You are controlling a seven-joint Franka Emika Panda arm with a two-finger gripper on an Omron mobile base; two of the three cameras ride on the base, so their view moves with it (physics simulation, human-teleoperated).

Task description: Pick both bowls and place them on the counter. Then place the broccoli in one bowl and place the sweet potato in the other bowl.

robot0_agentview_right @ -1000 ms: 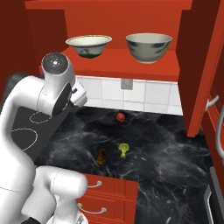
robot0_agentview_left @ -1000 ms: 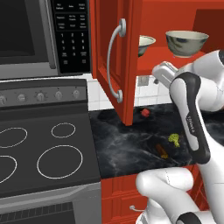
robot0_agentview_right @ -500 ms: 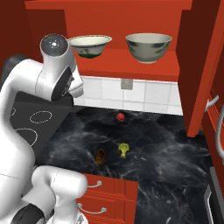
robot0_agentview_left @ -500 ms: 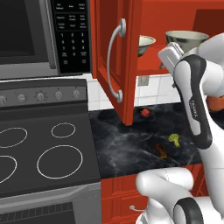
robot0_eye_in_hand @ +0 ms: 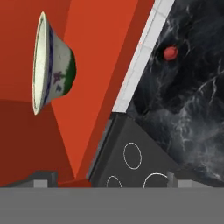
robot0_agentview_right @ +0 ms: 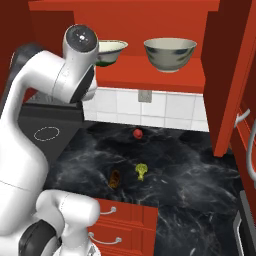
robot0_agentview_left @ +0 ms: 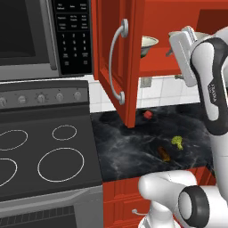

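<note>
— Two bowls, where are they?

— Both on the red cabinet shelf above the worktop. From the right base view, the shallower whitish ceramic bowl [robot0_agentview_right: 111, 51] stands on the left of the shelf, partly behind the white arm's wrist; the deeper, wider bowl with a cream inside and grey mottled outside [robot0_agentview_right: 169, 54] stands to its right, apart from it.

— And the gripper?

— The two-finger gripper [robot0_eye_in_hand: 107, 180] has its jaws spread wide apart with nothing between them. In the hand view, which is rolled sideways, the shallow bowl shows side-on at upper left, some way ahead of the tips.

— What lies below?

— Left to right: the dark stovetop with white rings [robot0_agentview_left: 44, 151], then the glossy black marble counter with faint white veins [robot0_agentview_right: 190, 175]. On the counter, a small round red item [robot0_agentview_right: 137, 133] sits near the white tiled wall. Nearer the front edge lie the small oblong brown-orange sweet potato [robot0_agentview_right: 114, 179] and, just beside it on the right, the tiny green broccoli floret [robot0_agentview_right: 141, 171]. They do not touch.

— The cabinet door?

— The red cabinet door with a grey handle [robot0_agentview_left: 116, 58] stands open.
</note>
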